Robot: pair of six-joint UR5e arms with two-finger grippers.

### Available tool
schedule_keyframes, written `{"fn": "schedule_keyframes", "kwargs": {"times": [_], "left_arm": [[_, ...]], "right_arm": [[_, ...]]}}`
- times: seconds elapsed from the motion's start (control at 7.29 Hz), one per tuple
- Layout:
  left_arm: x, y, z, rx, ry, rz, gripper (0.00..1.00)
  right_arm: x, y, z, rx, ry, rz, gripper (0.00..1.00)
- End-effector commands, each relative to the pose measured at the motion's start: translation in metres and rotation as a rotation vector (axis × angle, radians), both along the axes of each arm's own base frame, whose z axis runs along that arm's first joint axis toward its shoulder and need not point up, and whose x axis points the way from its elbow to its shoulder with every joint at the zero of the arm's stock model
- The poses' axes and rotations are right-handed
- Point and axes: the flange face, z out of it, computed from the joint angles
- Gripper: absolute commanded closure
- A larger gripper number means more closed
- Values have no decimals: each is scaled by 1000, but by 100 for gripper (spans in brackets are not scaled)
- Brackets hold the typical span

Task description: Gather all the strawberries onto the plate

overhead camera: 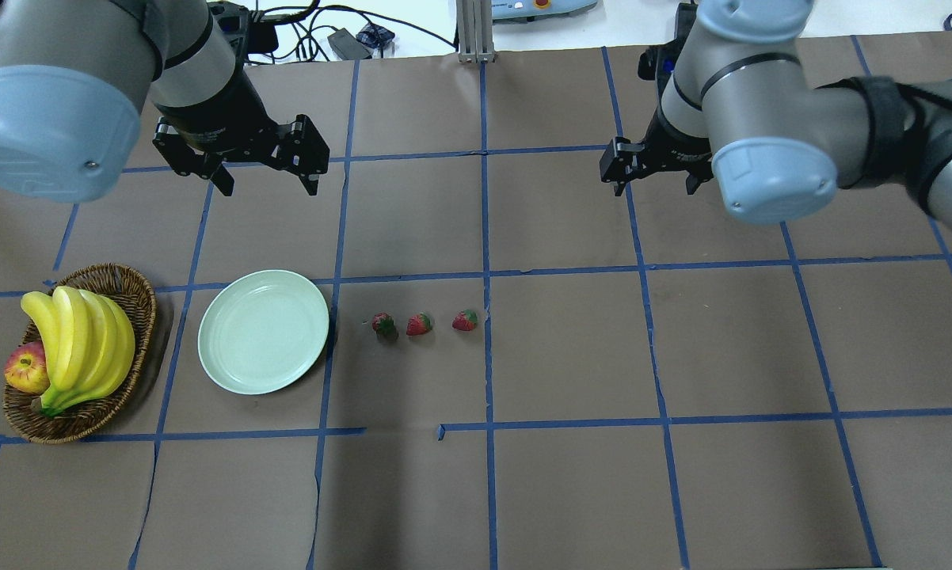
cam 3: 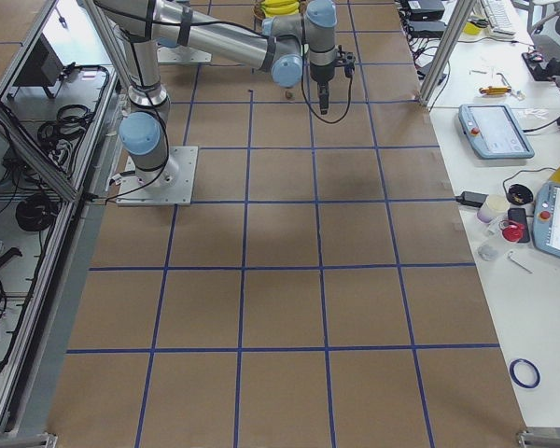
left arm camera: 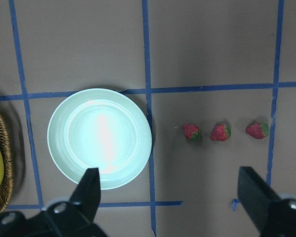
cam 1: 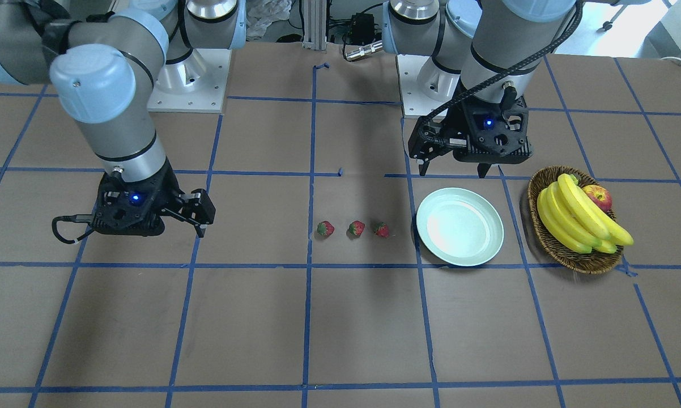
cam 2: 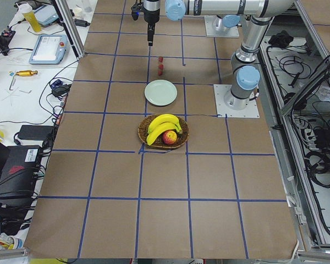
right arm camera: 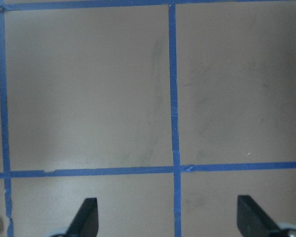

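Three strawberries (overhead camera: pixel 382 323) (overhead camera: pixel 419 324) (overhead camera: pixel 465 320) lie in a short row on the brown table, just right of the empty mint-white plate (overhead camera: pixel 264 331). They also show in the front view (cam 1: pixel 325 228) (cam 1: pixel 356 228) (cam 1: pixel 381 229) and in the left wrist view (left arm camera: pixel 191 132) (left arm camera: pixel 220 132) (left arm camera: pixel 257 130), beside the plate (left arm camera: pixel 99 138). My left gripper (overhead camera: pixel 266 180) hangs open and empty above the table, behind the plate. My right gripper (overhead camera: pixel 655 187) is open and empty, high over bare table to the right of the strawberries; its wrist view (right arm camera: pixel 168 222) shows only paper and tape.
A brown wicker basket (overhead camera: pixel 137 286) with bananas (overhead camera: pixel 80 340) and a red-yellow apple (overhead camera: pixel 24 368) stands left of the plate. Blue tape lines form a grid on the brown paper. A metal post (overhead camera: pixel 476 32) stands at the far table edge.
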Motion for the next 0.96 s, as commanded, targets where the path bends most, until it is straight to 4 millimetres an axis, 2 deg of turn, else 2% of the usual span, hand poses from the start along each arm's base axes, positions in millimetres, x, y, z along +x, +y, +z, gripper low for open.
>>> {"fn": "schedule_keyframes", "kwargs": {"times": [0.0,0.14,0.41,0.55,0.69,0.82], "left_arm": [[0,0,0,0,0,1,0],[0,0,-2,5,0,1,0],[-1,-3,-3,6,0,2,0],[-4,-12,-16,17,9,9,0],[-14,-17,-36,-4,33,-7,3],[-29,-5,-77,-10,40,-31,4]], "right_arm": [[-4,27,68,135,1,82,0],[-5,37,95,138,4,90,0],[-14,41,105,127,72,81,0],[-13,44,108,122,74,82,0],[-13,44,111,113,79,83,0],[-13,46,115,101,71,79,0]]}}
